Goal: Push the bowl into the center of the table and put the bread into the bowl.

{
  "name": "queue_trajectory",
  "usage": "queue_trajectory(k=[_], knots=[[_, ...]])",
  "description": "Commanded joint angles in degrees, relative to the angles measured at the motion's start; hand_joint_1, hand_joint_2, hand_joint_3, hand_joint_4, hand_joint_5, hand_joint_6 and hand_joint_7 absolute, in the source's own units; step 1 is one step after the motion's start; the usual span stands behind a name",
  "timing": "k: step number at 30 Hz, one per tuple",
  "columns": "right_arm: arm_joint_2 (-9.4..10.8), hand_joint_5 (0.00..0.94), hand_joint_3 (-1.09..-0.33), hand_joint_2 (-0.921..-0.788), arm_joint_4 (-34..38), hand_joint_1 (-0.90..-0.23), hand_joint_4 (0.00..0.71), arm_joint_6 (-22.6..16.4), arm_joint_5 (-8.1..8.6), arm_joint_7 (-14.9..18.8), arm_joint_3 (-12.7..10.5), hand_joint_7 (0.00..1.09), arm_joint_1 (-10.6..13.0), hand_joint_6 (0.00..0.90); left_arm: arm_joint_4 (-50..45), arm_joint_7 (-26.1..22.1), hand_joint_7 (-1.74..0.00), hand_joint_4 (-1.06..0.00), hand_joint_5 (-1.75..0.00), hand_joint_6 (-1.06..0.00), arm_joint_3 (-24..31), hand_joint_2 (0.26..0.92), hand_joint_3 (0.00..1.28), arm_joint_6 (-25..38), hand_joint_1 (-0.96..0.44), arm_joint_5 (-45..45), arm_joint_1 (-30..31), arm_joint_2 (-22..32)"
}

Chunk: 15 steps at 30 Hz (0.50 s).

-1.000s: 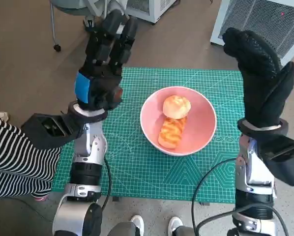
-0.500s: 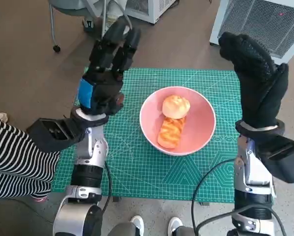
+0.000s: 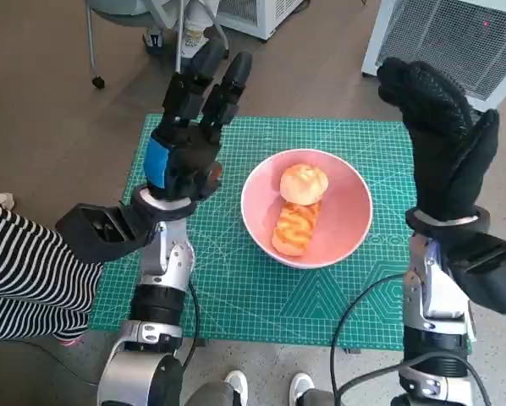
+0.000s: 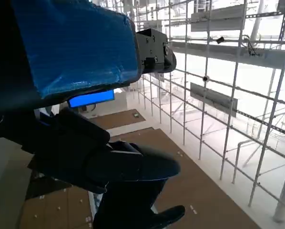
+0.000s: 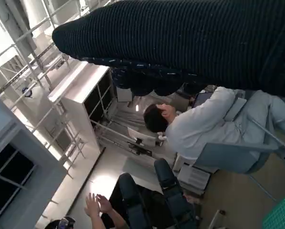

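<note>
In the head view one pink bowl [image 3: 307, 206] sat near the middle of the green cutting mat [image 3: 228, 279] on the desk, with two pieces of bread inside — a round bun [image 3: 304, 183] touching a striped loaf [image 3: 295, 227]. Both hands were raised and empty, likely because nothing was left to place: left hand [image 3: 189, 139] spread, right hand [image 3: 446, 139] open. The left wrist view showed only white railings [image 4: 218, 95]; the right wrist view — one seated person [image 5: 204, 126] and another person's hands.
</note>
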Motion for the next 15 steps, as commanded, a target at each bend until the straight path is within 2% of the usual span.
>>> queue_trajectory(k=[1,12,15], knots=[[0.14,0.0,-0.726,-0.921,0.73,-0.706,0.219,-0.47,-0.95,0.42,0.57,0.39,1.77,0.117,-0.87,0.03,-0.43,-0.15,-0.02,0.0,-0.33,0.921,0.32,0.25,-0.73,-0.55,0.97,-0.68],[-0.3,0.0,-0.729,-0.921,1.99,-0.7,0.217,-2.58,-1.16,1.05,1.05,0.38,1.87,0.114,0.72,-0.99,-0.43,-0.13,-0.01,0.0,-0.23,0.921,0.3,-2.05,-0.71,0.05,0.82,-0.38],[-0.4,0.0,-0.729,-0.921,2.55,-0.694,0.216,-3.41,-1.33,1.19,1.14,0.38,1.73,0.11,1.39,-0.96,-0.43,-0.13,-0.01,0.0,-0.26,0.921,0.33,-3.61,-0.69,0.92,0.78,-0.04]])
